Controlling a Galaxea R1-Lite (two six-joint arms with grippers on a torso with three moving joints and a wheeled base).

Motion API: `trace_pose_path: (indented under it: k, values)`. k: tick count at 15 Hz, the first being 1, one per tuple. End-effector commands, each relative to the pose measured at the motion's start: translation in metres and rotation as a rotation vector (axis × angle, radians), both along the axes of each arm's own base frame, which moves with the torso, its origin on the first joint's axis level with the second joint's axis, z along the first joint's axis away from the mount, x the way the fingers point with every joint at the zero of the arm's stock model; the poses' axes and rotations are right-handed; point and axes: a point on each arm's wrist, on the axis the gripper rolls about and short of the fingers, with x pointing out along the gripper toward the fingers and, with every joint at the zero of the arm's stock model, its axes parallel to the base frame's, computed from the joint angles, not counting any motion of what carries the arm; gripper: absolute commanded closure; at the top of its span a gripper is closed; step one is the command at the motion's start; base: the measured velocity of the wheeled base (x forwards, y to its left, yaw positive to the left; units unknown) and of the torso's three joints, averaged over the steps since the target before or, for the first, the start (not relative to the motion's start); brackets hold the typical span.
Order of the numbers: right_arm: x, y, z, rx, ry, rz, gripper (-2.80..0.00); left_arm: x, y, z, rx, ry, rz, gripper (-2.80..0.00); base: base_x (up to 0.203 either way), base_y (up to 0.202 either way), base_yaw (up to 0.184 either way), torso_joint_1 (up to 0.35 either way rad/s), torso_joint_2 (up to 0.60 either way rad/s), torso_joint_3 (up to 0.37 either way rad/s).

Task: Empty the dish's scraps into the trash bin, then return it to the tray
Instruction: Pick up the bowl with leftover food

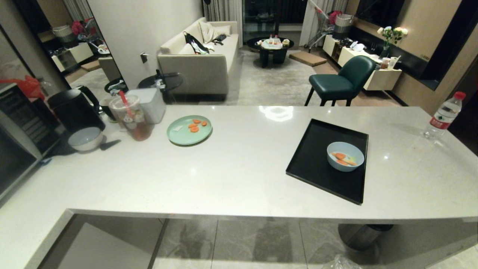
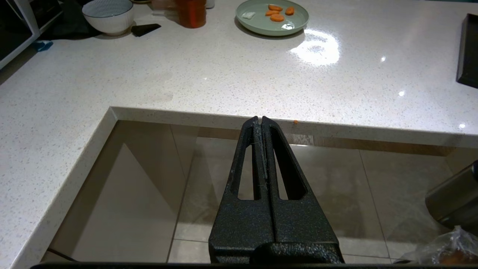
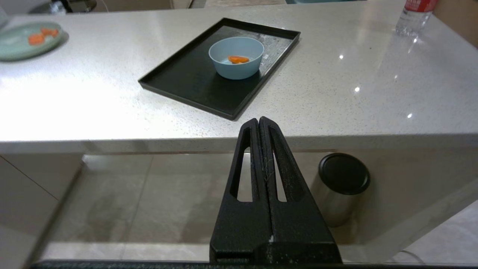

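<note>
The dish (image 3: 236, 57), holding its scraps (image 3: 238, 59), sat on the tray (image 3: 194, 80) on the table (image 3: 336, 89), ahead of and below the right hand (image 3: 259, 120), the nearer one. That hand hung higher than the table edge, pointing forward, fingers pressed together and empty; the left hand (image 2: 261, 119) was parked likewise, also closed and empty

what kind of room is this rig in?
Looks like a home or show apartment: a pale stone kitchen counter with a kettle on it, opening onto a lounge with a sofa and a green chair.
</note>
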Motion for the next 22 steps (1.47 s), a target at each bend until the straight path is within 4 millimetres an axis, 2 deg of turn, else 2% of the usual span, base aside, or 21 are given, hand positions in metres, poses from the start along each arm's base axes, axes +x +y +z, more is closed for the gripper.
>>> trace_pose_path:
  k: [1,22]
  values:
    - [0.0,0.0,0.0,0.005,0.0,-0.003,0.0,0.0001,0.0,0.0001,-0.001,0.001,0.0,0.0,0.0,0.0,0.0,0.0,0.0,0.0]
    - [0.0,0.0,0.0,0.008,0.0,-0.004,0.0,0.0001,0.0,0.0001,-0.001,0.001,0.0,0.0,0.0,0.0,0.0,0.0,0.0,0.0]
